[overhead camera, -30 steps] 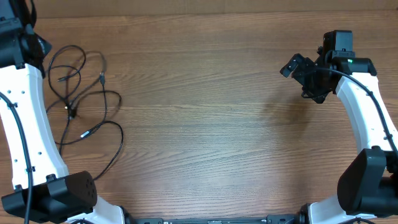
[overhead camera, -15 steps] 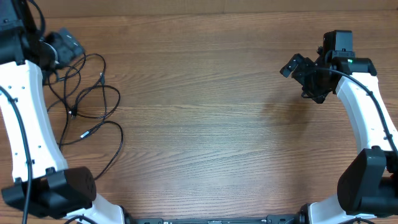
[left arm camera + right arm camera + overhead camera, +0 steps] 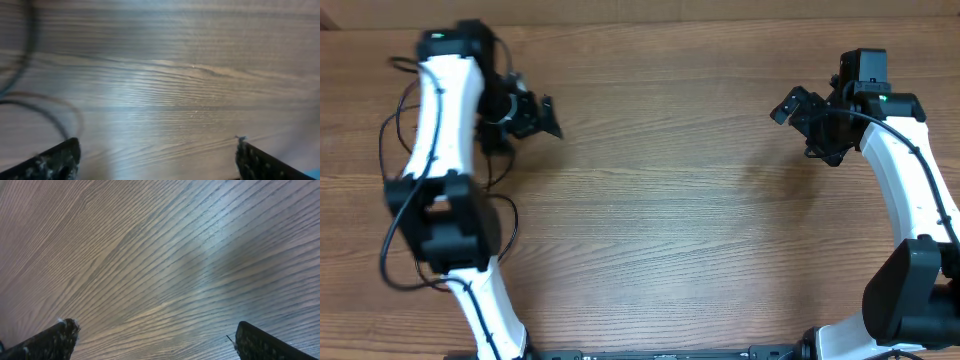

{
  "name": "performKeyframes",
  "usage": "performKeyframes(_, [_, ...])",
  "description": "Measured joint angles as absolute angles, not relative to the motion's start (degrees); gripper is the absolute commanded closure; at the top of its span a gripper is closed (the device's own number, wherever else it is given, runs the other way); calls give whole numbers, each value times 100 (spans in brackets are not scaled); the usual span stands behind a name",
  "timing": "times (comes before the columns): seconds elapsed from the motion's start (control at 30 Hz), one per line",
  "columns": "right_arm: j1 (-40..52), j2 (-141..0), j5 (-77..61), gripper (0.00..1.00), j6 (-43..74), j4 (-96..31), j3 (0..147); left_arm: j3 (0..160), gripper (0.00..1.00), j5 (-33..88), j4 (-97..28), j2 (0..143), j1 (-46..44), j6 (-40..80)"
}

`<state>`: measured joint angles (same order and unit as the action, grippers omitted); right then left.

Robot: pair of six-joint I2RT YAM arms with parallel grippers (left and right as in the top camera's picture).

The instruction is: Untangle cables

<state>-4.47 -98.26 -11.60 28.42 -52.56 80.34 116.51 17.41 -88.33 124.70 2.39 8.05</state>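
I see the cables (image 3: 512, 228), thin black loops mostly hidden under the left arm and blurred on its wrist feed, lying just outside the left gripper (image 3: 157, 146), spread wide and empty, like the far-off right gripper (image 3: 155, 327).

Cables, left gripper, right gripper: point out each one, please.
cables (image 3: 514, 222), overhead view, on the exposed lower loop.
left gripper (image 3: 157, 142), left wrist view, midway between its open fingertips.
right gripper (image 3: 155, 324), right wrist view, midway between its open fingertips.
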Motion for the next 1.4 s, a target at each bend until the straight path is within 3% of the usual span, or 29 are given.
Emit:
performKeyframes(0.3, [-449,-9826,-1160,0,2847,-5253,8034,11616,20,1297,-8613,12794,-526,1004])
performKeyframes(0.6, [-449,-9826,-1157,0,2845,-5256,8034,10713,19,62,-7747,11909,-1236,1863])
performKeyframes(0.77, [-449,-9826,-1160,0,2847,-5256,8034,8748,12,-502,-5935,10298,-1570,2311])
performKeyframes(0.97, [-449,-9826,-1160,0,2849,-5258,8034,6399,6,-757,-4056,8748,-1284,2475])
performKeyframes(1.17, [-447,-9826,-1157,0,2849,-5256,8034,4812,3,-355,-2233,8718,-937,1942])
performKeyframes(1.4, [-447,-9826,-1157,0,2847,-5253,8034,4751,0,38,-1865,8722,-937,1610])
